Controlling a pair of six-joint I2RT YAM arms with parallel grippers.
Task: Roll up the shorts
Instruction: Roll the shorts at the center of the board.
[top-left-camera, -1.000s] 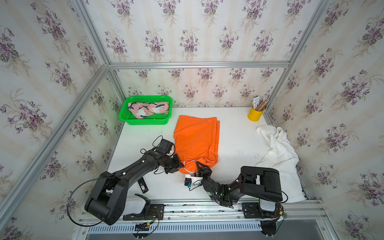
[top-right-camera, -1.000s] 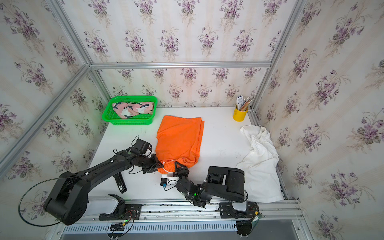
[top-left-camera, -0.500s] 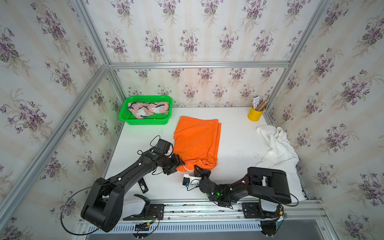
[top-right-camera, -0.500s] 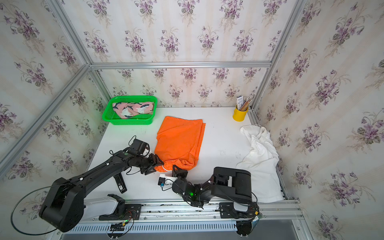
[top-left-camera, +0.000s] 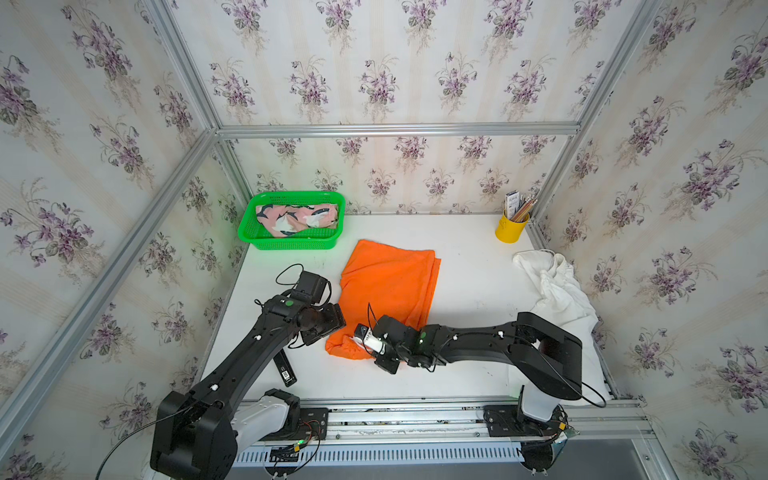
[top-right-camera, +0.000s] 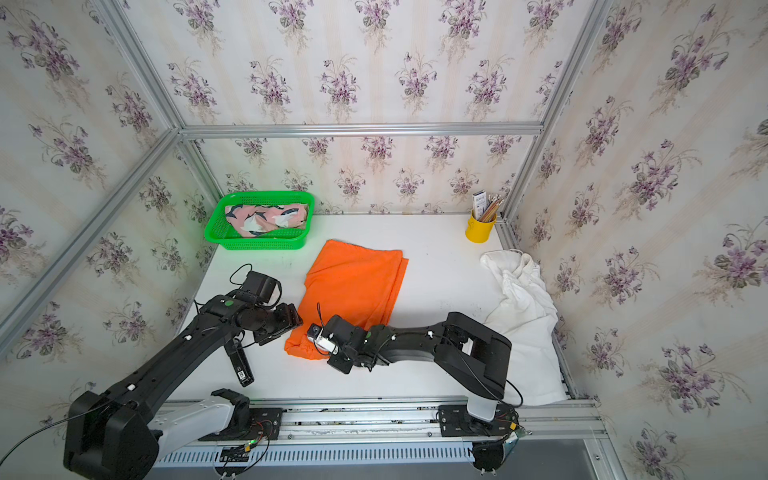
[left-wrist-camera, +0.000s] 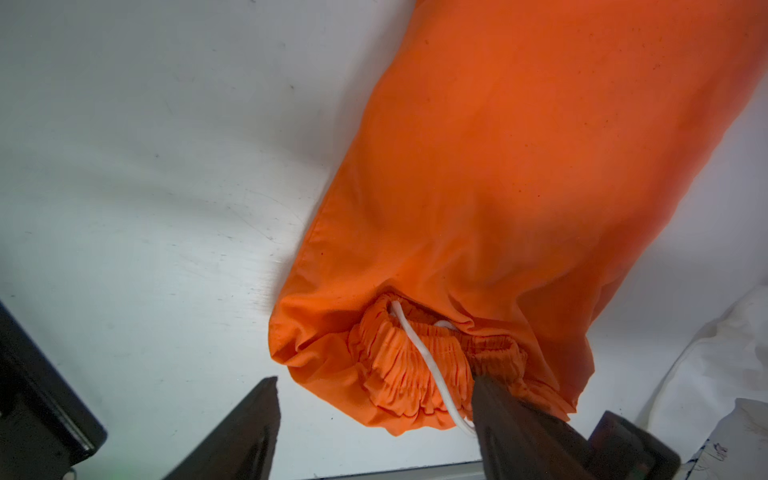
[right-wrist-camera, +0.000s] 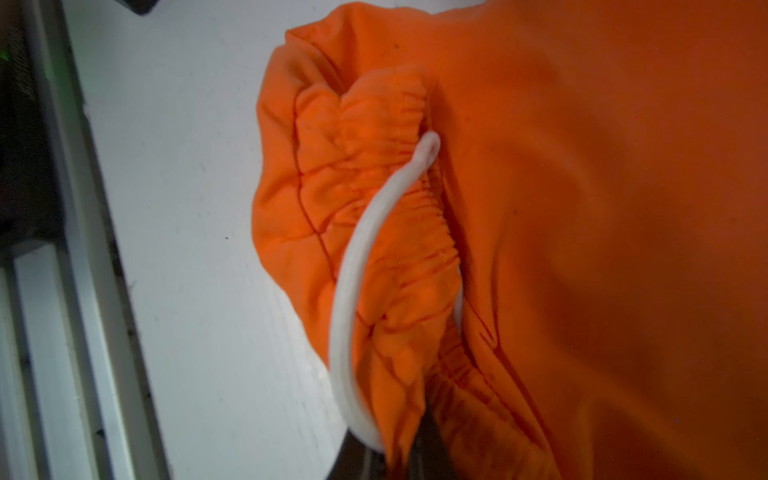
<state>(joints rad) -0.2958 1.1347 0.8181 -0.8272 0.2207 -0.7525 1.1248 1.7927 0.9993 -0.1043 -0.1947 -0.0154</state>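
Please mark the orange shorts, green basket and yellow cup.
orange shorts (top-left-camera: 390, 282): in a top view, cloth's flat middle.
green basket (top-left-camera: 291, 244): in a top view, near wall.
yellow cup (top-left-camera: 510, 232): in a top view, outer wall.

Premises: a robot test cell of the laboratory kind. An aluminium frame (top-left-camera: 395, 129) carries panels of floral wallpaper (top-left-camera: 374, 75) around a white tabletop (top-left-camera: 469, 270). Two black robot arms (top-left-camera: 249, 353) stand on a metal rail (top-left-camera: 415, 417) at its front.

A white bench (top-left-camera: 469, 291) has a green basket (top-left-camera: 291, 244) in its far left corner. A yellow cup (top-left-camera: 510, 230) full of pencils (top-left-camera: 524, 208) stands in the far right corner. A small black stick (top-left-camera: 285, 368) lies near the front edge. Flower wallpaper (top-left-camera: 374, 62) covers the walls.
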